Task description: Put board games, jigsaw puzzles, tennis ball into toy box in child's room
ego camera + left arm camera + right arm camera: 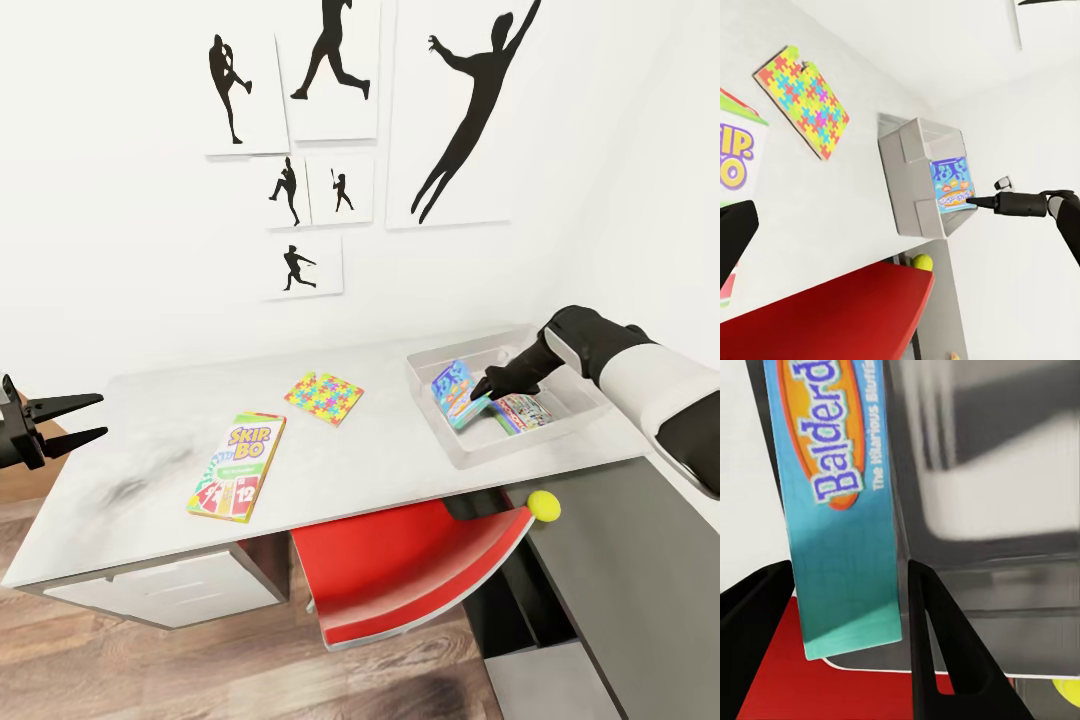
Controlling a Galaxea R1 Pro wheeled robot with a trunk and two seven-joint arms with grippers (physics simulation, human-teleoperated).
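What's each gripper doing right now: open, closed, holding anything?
Left gripper: open, empty, beside the table's end.
Right gripper: over the toy box, fingers either side of the blue board game; whether it grips it cannot be told.

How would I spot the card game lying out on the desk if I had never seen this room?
Find the long pale table below the wall of black silhouette pictures. Near its front edge, left of the grey toy box, lies a flat box lettered SKIP-BO. The jigsaw puzzle behind it is thinner, unlettered, and covered in interlocking coloured pieces.
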